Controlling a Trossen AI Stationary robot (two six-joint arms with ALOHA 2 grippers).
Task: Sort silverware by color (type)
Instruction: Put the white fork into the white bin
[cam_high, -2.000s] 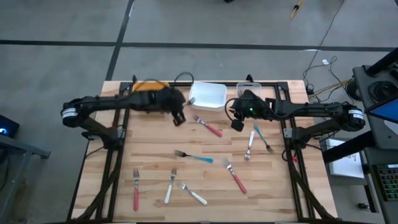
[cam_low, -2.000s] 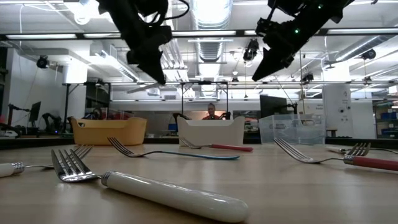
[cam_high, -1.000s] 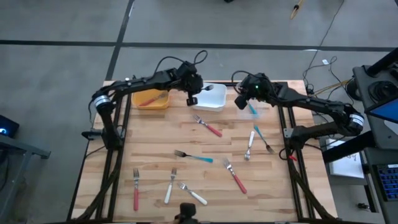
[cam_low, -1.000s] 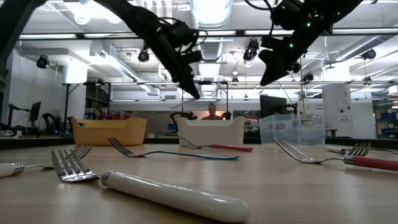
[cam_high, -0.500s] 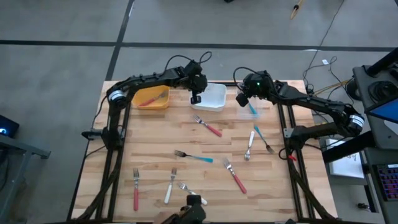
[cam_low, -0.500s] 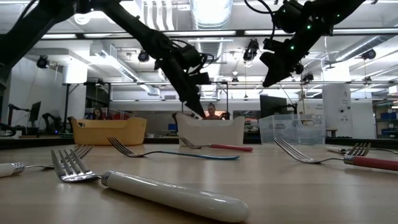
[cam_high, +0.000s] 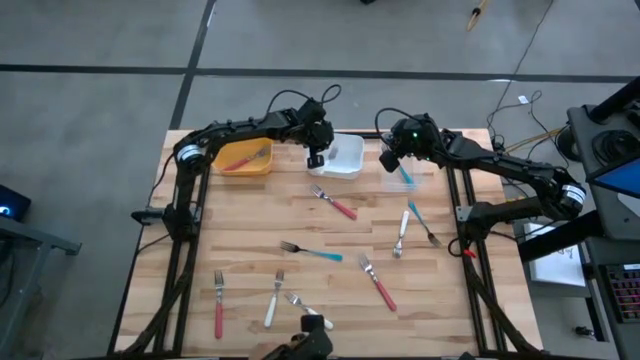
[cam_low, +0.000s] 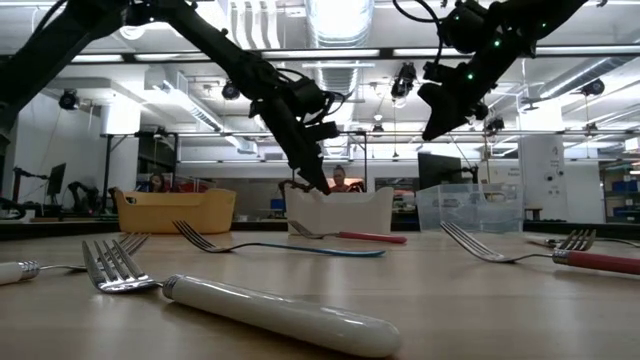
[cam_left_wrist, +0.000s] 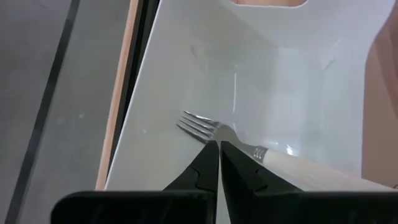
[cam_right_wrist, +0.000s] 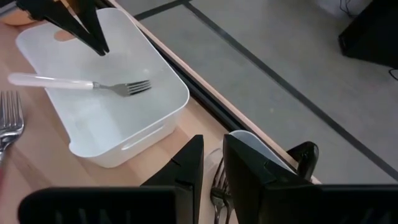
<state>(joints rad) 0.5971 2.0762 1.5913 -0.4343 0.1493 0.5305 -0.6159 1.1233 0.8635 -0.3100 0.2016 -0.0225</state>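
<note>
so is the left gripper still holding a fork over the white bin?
No: the left gripper is shut on nothing, and the white-handled fork lies loose inside the white bin.

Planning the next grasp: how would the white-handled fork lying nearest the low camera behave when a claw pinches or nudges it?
The white-handled fork looks rigid, with a metal head. Its smooth rounded handle may slip in a pinch or roll when nudged. Lying flat on the wooden table, it leaves little room to get under.

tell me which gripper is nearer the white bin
Left. The left gripper, shut, hangs over the white bin; the right gripper is beside it, over the clear bin.
</note>
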